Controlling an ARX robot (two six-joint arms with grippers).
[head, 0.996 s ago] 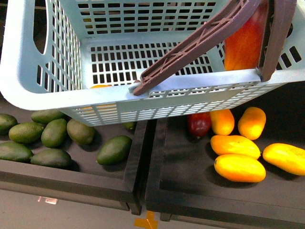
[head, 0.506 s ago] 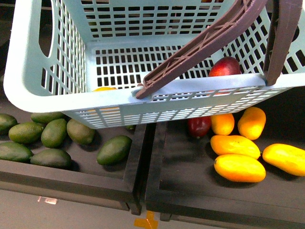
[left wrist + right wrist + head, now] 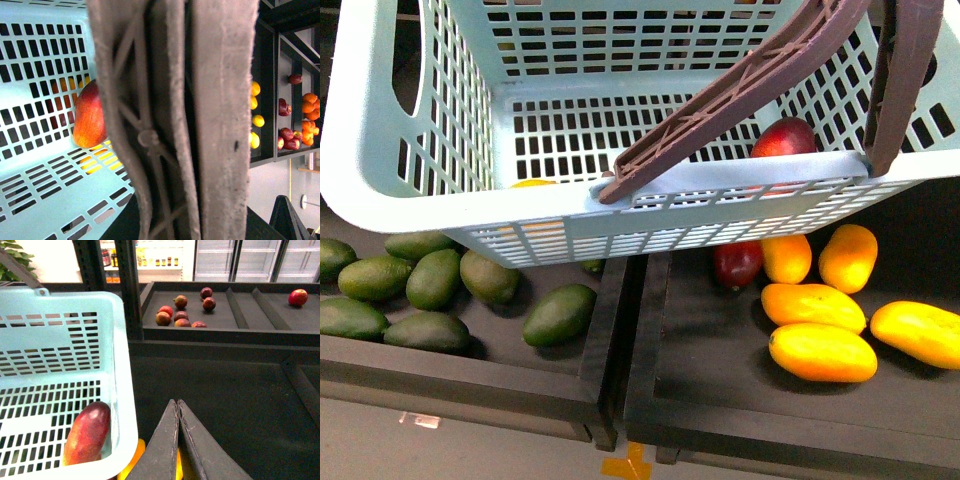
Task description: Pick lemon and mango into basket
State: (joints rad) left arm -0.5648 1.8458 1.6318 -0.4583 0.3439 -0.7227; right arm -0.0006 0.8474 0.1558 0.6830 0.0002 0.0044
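Observation:
The pale aqua basket hangs above the fruit trays and fills the upper front view. My left gripper is shut on its two brown handles, which hide the fingers. The red mango lies inside on the slotted floor against the right wall, also seen as the mango. A yellow bit peeks over the near wall; I cannot tell if it is the lemon. My right gripper is shut and empty, just outside the basket's rim.
Below the basket, green oval fruits fill the left tray. Several yellow-orange mangoes and a dark red fruit lie in the right tray. A black divider separates the trays. Shelves of red fruit stand behind.
The mango has dropped from high between the handles to the basket floor at the right wall. The basket swayed slightly right, then back.

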